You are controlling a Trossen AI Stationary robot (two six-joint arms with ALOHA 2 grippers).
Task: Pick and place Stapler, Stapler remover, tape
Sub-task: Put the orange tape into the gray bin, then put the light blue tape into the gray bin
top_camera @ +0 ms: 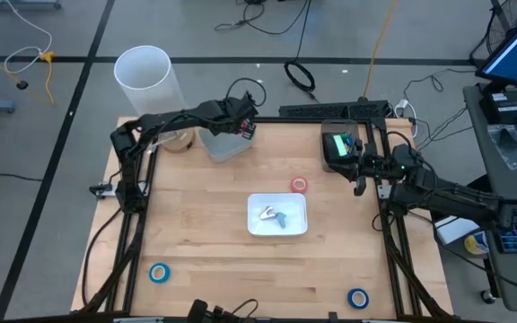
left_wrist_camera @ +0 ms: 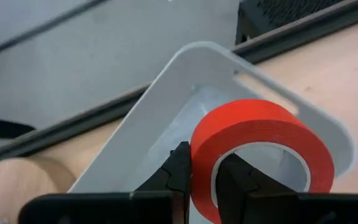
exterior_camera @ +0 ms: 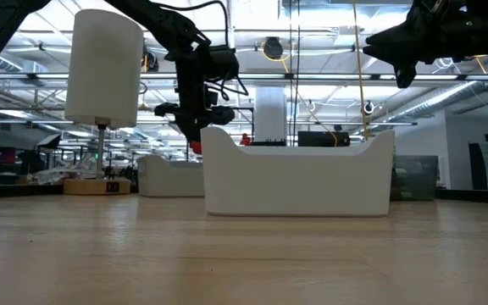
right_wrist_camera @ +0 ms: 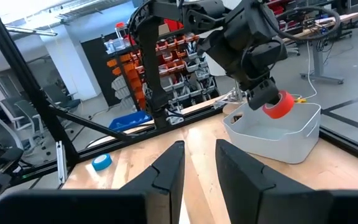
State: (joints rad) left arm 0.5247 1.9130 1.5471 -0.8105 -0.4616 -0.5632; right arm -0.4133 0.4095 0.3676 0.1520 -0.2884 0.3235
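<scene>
Red tape roll (left_wrist_camera: 257,155) sits pinched by its wall between the left gripper's (left_wrist_camera: 199,177) dark fingers (left_wrist_camera: 178,169) — one finger outside the ring, the other through its pale centre hole. The gripper hangs over a grey bin (top_camera: 224,139) at the table's far edge, the roll just above the bin's open top. Beside the bin stands a tall white cylinder (top_camera: 146,79).

The right gripper (right_wrist_camera: 199,163) is raised near the table's right edge with its fingers narrowly apart and nothing between them. Just beside it stands a dark tray (top_camera: 341,145).

A second red roll (top_camera: 299,185) lies on the wooden table (top_camera: 196,224) just beyond a white tray (top_camera: 277,215) — two blue rolls (top_camera: 159,273) (top_camera: 358,298) lie near the front edge.
</scene>
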